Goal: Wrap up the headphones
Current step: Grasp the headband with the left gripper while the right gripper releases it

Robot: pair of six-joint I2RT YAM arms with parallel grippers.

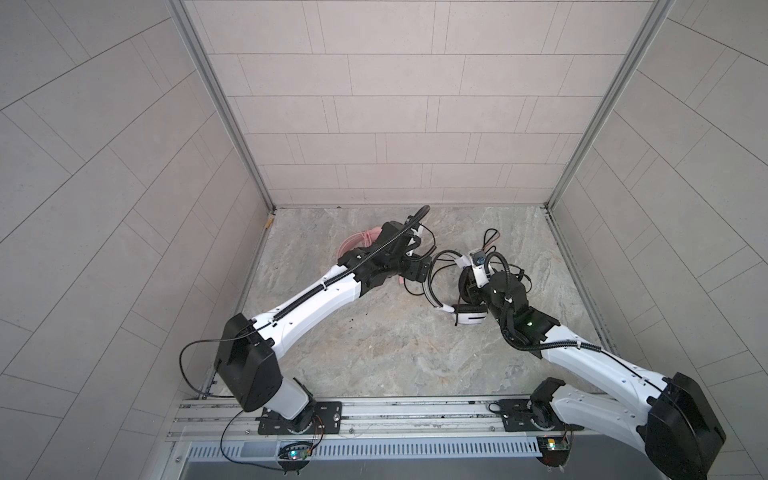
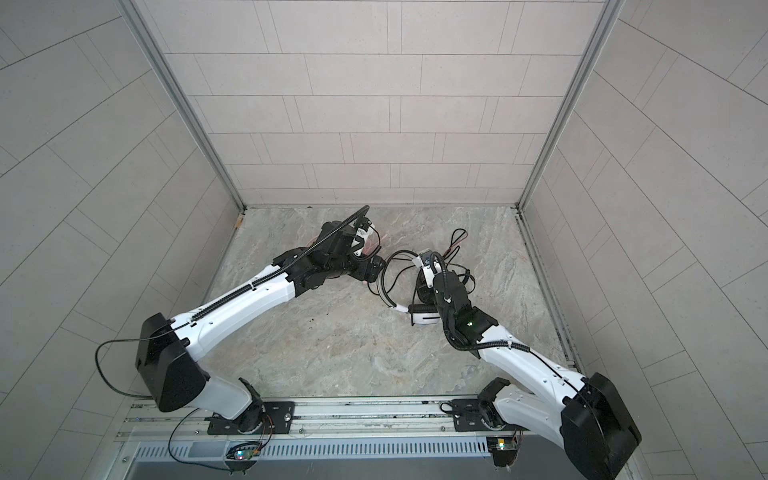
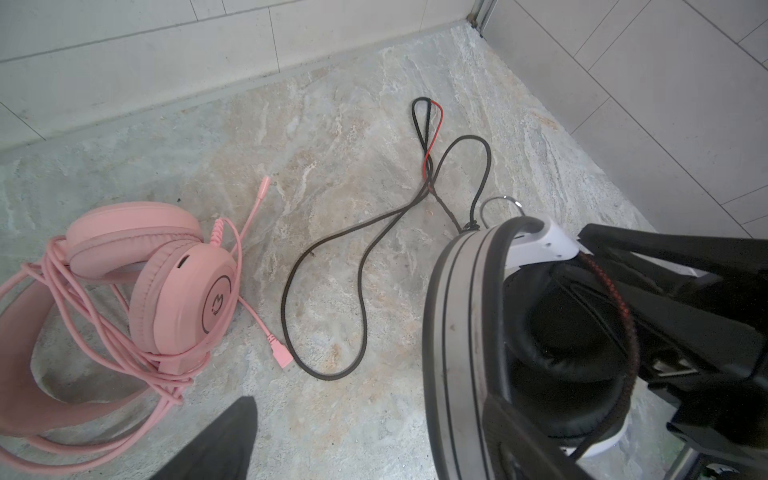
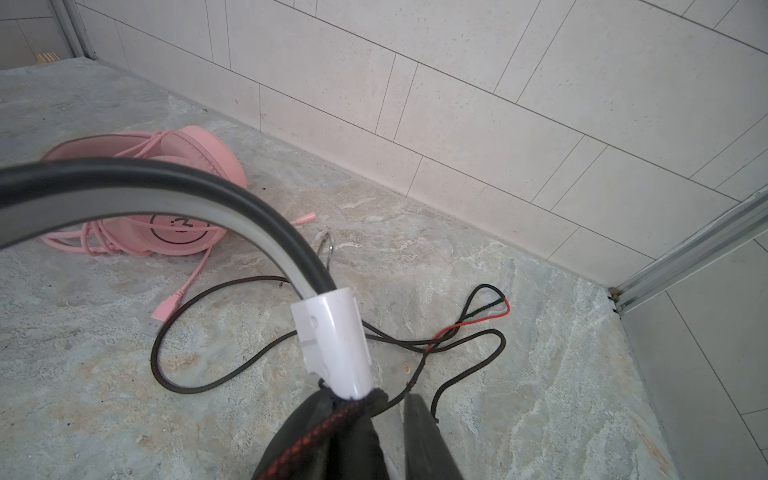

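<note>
Your right gripper (image 1: 468, 287) pinches an ear cup (image 4: 332, 436) of the white-and-black headset (image 1: 471, 319). Its headband (image 3: 453, 332) arches sideways toward your left gripper (image 1: 420, 272), whose spread fingers apparently straddle it.

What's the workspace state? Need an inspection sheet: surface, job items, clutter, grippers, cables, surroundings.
Surface: marbled tabletop, a few dark specks.
Job's things: pink headset lying back left; white-and-black headset held up, centre-right.
Clutter: small tan object in back left corner.
Grippers: left gripper open beside the headband; right gripper shut on the white-and-black headset.
Cables: black cable loose in loops; pink cable wound round its headset, plug ends free.
Surroundings: tiled walls on three sides; mounting rail in front.
</note>
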